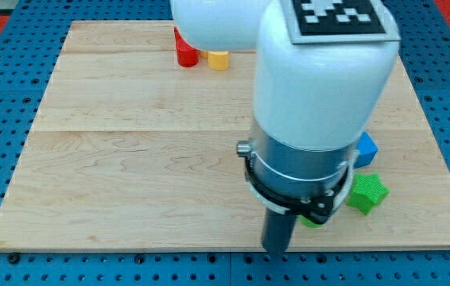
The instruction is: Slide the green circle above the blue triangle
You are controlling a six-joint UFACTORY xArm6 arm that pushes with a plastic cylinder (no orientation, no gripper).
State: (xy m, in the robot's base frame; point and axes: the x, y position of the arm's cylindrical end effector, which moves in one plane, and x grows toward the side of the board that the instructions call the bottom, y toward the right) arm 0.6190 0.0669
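Note:
My tip [277, 251] rests near the board's bottom edge, right of centre, below the large white arm body. A small piece of a green block [313, 222] shows just right of the rod, mostly hidden by the arm's collar, so I cannot make out its shape. A green star-shaped block [366, 193] lies further right. A blue block [366, 148] sits above the star, half hidden behind the arm, and its shape is unclear. The tip is left of and slightly below all three.
A red block [185, 52] and a yellow block [219, 59] sit together at the board's top, left of the arm. The wooden board [129, 159] lies on a blue perforated table. The arm hides the board's middle right.

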